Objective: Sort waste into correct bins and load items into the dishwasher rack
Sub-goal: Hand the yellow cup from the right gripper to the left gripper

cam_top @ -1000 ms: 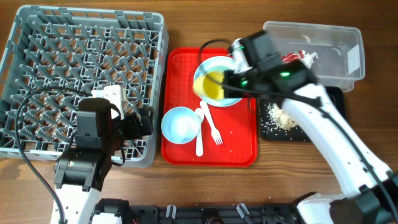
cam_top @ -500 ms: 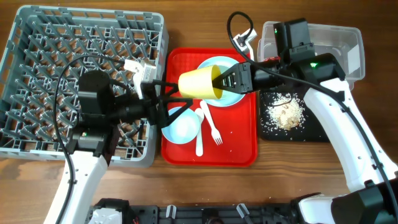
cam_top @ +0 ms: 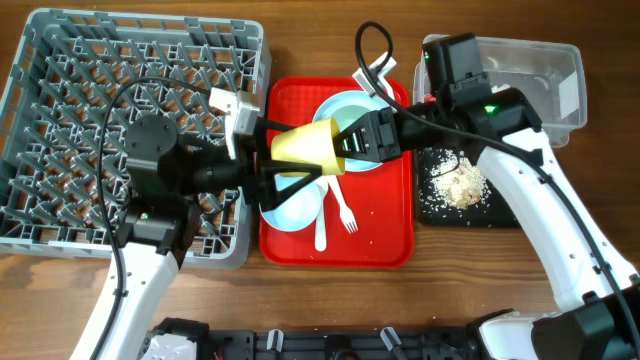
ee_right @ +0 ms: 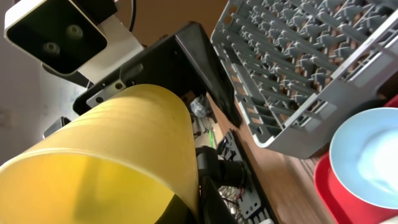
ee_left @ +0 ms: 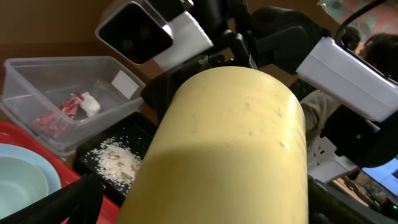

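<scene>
The yellow cup (cam_top: 305, 146) is held on its side at frame centre, over the red tray (cam_top: 385, 245), its rim pinched by the right gripper (cam_top: 343, 142). The left gripper (cam_top: 283, 162) is spread wide around the cup's base; contact cannot be told. The dishwasher rack (cam_top: 60, 90) is seen at left.

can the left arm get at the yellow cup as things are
Likely yes. The right tool holds the yellow cup sideways above the red tray, base toward the left tool, whose open fingers flank it; nothing sits between.
</scene>
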You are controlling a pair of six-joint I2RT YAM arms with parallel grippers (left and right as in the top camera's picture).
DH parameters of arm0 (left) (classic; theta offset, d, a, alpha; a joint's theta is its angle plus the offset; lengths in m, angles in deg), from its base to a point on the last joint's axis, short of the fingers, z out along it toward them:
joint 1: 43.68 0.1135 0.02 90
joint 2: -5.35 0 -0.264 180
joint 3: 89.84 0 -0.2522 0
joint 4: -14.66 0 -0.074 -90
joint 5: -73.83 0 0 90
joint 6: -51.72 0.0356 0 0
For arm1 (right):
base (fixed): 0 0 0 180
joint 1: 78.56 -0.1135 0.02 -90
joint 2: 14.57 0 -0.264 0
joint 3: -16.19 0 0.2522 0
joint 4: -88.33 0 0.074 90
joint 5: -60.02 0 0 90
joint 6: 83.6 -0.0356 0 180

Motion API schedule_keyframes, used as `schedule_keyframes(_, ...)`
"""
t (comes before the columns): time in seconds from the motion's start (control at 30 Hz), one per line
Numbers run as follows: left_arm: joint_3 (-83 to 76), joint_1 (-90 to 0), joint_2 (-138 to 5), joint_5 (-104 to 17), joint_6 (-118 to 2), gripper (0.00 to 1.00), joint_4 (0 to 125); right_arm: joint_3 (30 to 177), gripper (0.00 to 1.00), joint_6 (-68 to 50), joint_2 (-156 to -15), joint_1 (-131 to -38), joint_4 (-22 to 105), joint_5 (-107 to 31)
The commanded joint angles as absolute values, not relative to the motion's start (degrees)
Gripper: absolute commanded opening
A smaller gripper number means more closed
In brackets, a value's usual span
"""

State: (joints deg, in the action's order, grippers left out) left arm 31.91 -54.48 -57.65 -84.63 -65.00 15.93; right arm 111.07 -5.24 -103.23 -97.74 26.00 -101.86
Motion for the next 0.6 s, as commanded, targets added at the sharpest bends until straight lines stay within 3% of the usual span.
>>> schedule_keyframes(0.0, 31.17, -56.25, -57.65, -84.26, -65.96, 1.00, 15.67, 110.92, 0.04, -4.10, -103.71, -98.11, 26.35, -104.63)
schedule_keyframes(0.13, 31.17, -56.32, -57.65, -84.24, -65.96, 0.95, 14.25, 110.92, 0.04, -4.08, -103.71, -98.11, 26.30, -104.63)
schedule_keyframes(0.3, 31.17, -56.32, -57.68, -84.04, -65.96, 0.81, 13.76, 110.92, 0.04, -4.15, -103.71, -98.11, 25.32, -103.21)
schedule_keyframes(0.57, 31.17, -56.32, -57.65, -83.82, -65.74, 0.82, 13.79, 110.92, 0.04, -4.13, -103.71, -98.11, 24.14, -101.84)
